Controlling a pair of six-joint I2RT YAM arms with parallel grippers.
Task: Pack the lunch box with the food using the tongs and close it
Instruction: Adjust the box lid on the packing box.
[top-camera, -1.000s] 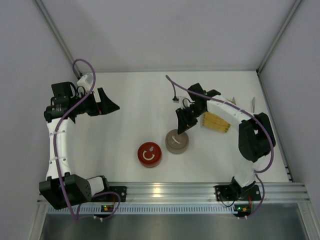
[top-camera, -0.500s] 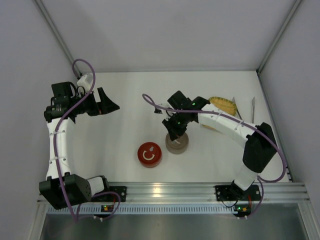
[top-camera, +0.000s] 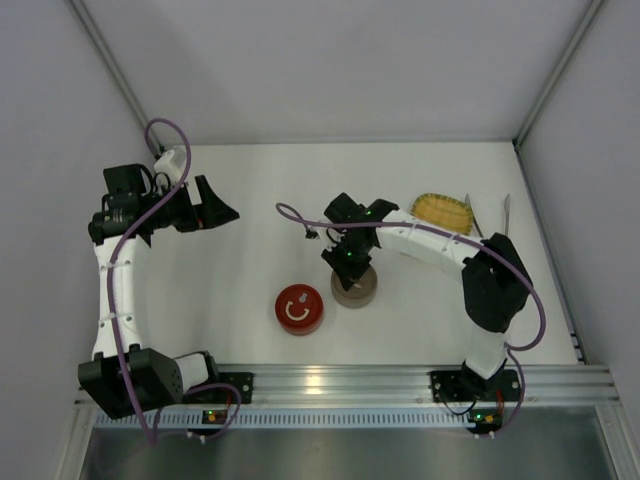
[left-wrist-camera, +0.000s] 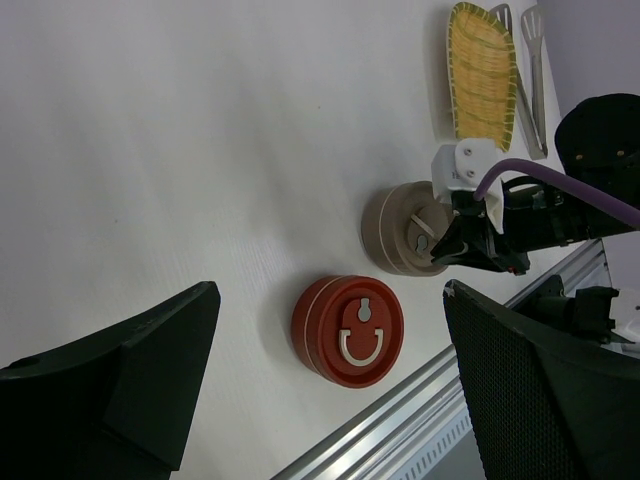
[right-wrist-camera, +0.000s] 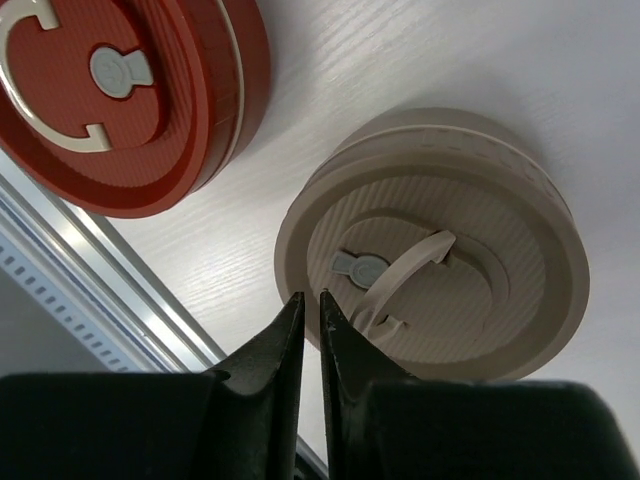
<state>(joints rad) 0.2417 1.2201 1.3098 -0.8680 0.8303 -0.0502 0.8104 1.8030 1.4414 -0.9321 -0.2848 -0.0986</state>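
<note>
Two round boxes show from overhead: the beige lunch box (top-camera: 355, 290) under the right gripper (top-camera: 345, 268), a red round box (top-camera: 298, 308) just beside it. The tongs (top-camera: 507, 215) lie free at far right, by the yellow mat (top-camera: 443, 212). From the left wrist we see the left gripper (left-wrist-camera: 330, 290) spread wide, empty. From the right wrist, nearly closed fingers grip nothing, beside the lid handle (right-wrist-camera: 410, 272).

My end effector (right-wrist-camera: 310, 300) has its fingers nearly together, with the tips over the beige round container (right-wrist-camera: 500, 290). The lid handle (right-wrist-camera: 410, 265) is tilted up. The red round container (right-wrist-camera: 150, 120) sits beside it on the table (right-wrist-camera: 400, 50).
</note>
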